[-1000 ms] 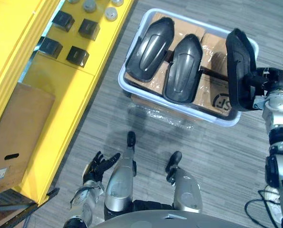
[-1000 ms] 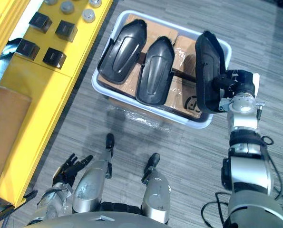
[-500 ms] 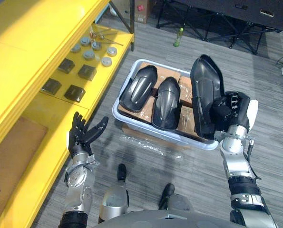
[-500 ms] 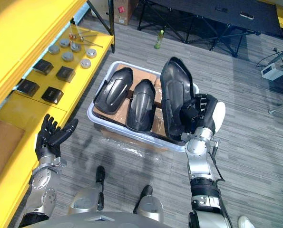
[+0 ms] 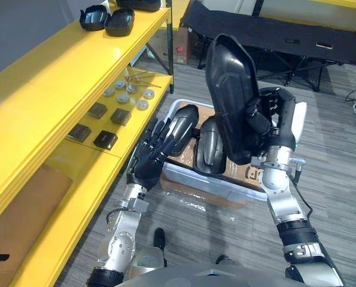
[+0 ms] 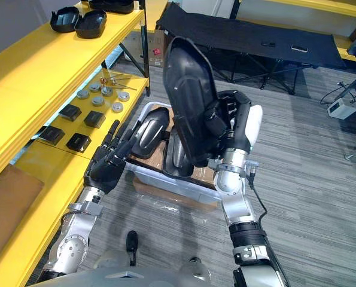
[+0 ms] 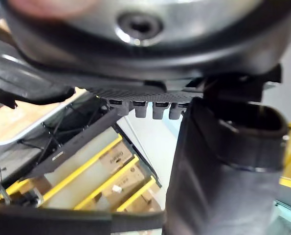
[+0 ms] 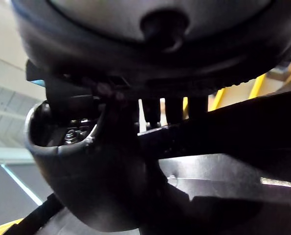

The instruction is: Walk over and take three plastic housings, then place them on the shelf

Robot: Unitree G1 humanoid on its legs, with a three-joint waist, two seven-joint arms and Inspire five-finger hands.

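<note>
My right hand [image 5: 274,121] is shut on a large black plastic housing [image 5: 233,95] and holds it upright above the bin, with the thumb [image 8: 99,166] curled against it. Two more black housings [image 5: 182,124] [image 5: 212,149] lie side by side on cardboard in the white bin [image 5: 192,181] on the floor. My left hand [image 6: 107,165] is raised in front of the bin's near left corner. Its fingers [image 7: 145,110] are straight and apart and hold nothing.
A yellow shelf [image 5: 58,78] runs along the left. Small black blocks [image 5: 106,139] and round metal parts [image 5: 128,95] sit on its middle level, black trays [image 5: 109,17] on top and a cardboard box [image 5: 16,215] below. A black cot [image 5: 297,42] stands behind the bin.
The view has tilted up toward the shelf. My right hand has lifted the housing higher above the bin. My left hand has risen from low at the left to the bin's front.
</note>
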